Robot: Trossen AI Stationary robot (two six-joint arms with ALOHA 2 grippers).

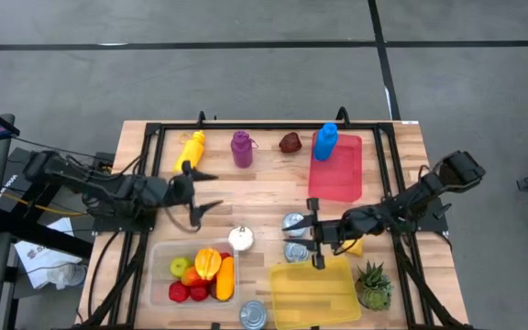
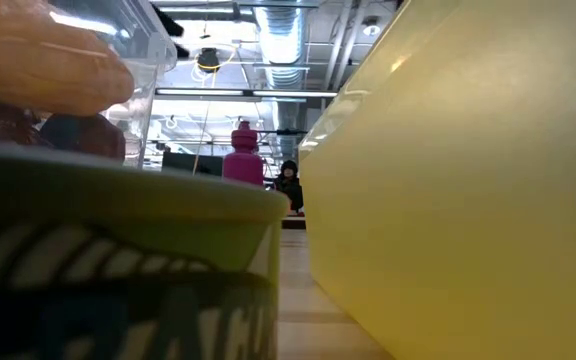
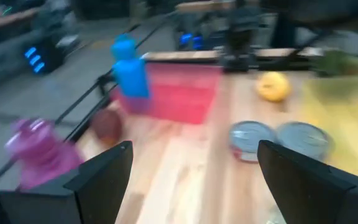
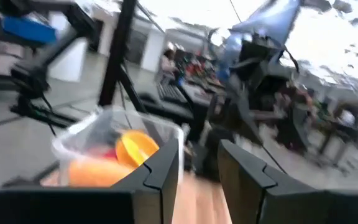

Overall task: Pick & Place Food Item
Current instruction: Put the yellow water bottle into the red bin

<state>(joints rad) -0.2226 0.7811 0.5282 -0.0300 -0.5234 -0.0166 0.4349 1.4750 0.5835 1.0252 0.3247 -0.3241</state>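
Observation:
A clear bin (image 1: pixel 159 275) at the front left holds fruit: a green apple, orange and yellow pieces, red ones. A white bulb (image 1: pixel 240 238) lies on the table just beyond it. A yellow fruit (image 1: pixel 354 246) (image 3: pixel 273 86) lies beside the yellow tray (image 1: pixel 314 291), under my right arm. My left gripper (image 1: pixel 207 192) (image 3: pixel 197 180) hangs wide open over the table's left middle, with nothing between its fingers. My right gripper (image 1: pixel 302 236) (image 4: pixel 199 168) hovers over two cans (image 1: pixel 293 223), pointing at the bin (image 4: pixel 117 149). A narrow gap shows between its fingers, with nothing in it.
Along the far edge stand a yellow bottle (image 1: pixel 192 151), a purple bottle (image 1: pixel 241 148), a dark red item (image 1: pixel 290 142) and a blue bottle (image 1: pixel 324 142) on a red tray (image 1: pixel 337 174). A third can (image 1: pixel 253 314) and a small plant (image 1: pixel 371 284) stand near the front.

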